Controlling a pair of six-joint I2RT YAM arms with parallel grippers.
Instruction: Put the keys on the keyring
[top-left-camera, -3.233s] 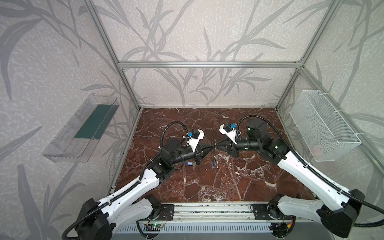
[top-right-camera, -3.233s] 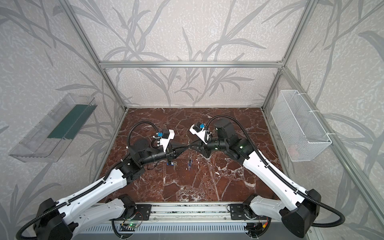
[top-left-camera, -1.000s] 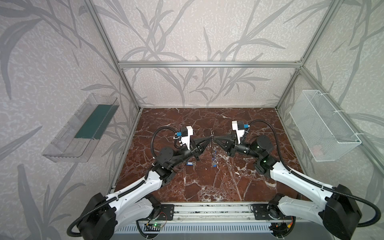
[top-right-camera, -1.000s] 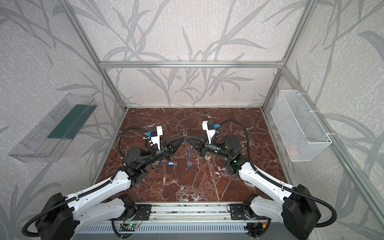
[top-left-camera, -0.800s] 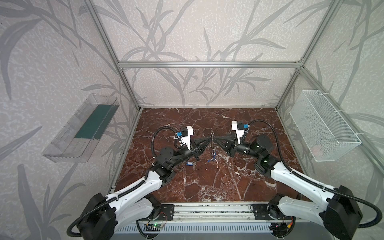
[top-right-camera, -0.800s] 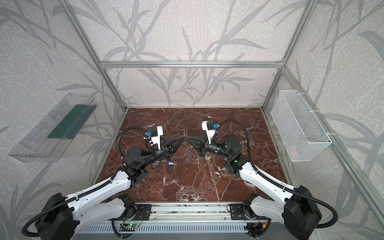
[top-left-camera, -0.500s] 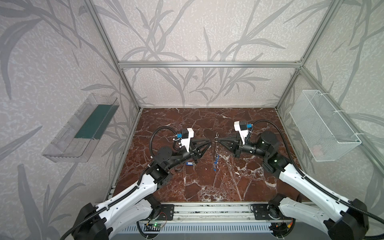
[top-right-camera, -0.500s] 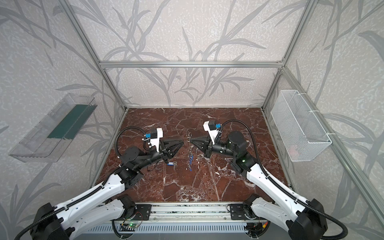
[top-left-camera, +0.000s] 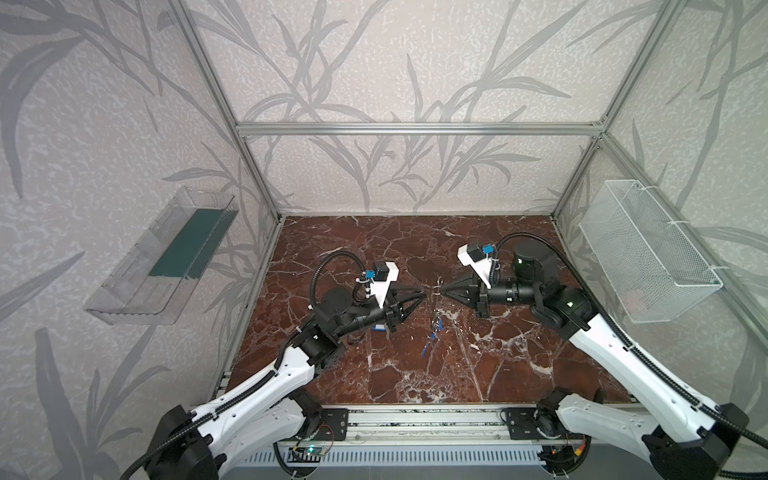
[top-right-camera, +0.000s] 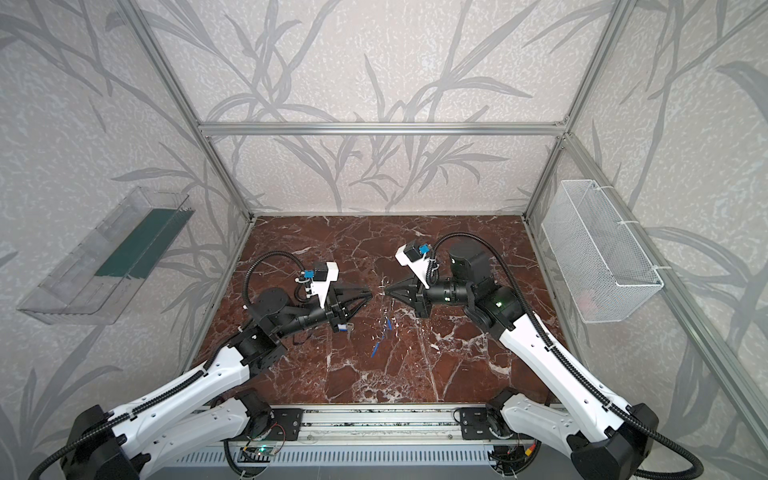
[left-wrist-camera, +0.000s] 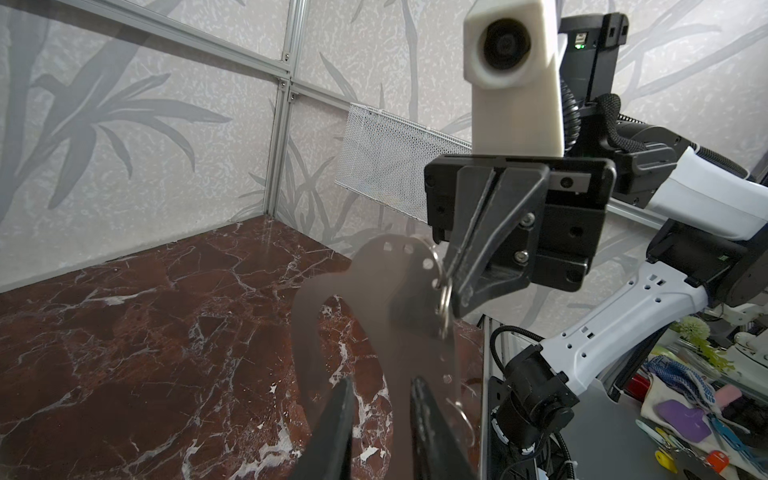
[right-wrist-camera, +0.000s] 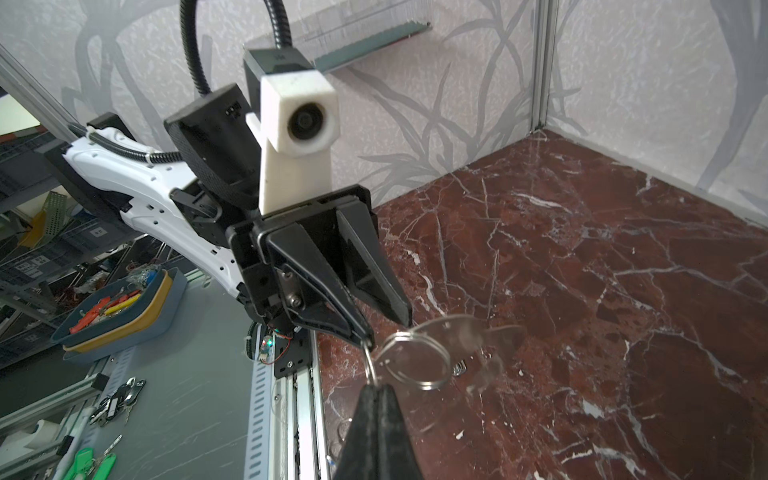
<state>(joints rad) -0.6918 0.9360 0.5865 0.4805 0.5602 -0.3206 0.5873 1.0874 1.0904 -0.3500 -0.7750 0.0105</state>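
The keyring (left-wrist-camera: 395, 270), a flat grey plate with small holes along its edge, hangs in mid-air between the two arms. My right gripper (right-wrist-camera: 376, 387) is shut on a small split ring (right-wrist-camera: 370, 365) threaded at the keyring's edge. In both top views the right gripper (top-left-camera: 442, 289) holds the plate edge-on. Blue-tagged keys (top-left-camera: 432, 336) dangle below it. My left gripper (top-left-camera: 422, 293) is open with nothing between its fingers (left-wrist-camera: 340, 424), its tips just short of the plate. One more blue-tagged key (top-left-camera: 380, 328) lies on the marble floor under the left gripper.
A clear plastic shelf (top-left-camera: 162, 257) hangs on the left wall and a white wire basket (top-left-camera: 648, 253) on the right wall. An aluminium rail (top-left-camera: 415, 419) runs along the front edge of the marble floor (top-left-camera: 415, 249).
The left gripper has opened and drawn back to the left, letting go at the keyring. The right gripper stayed shut, shifted slightly right, and keeps the keyring and keys hanging from it.
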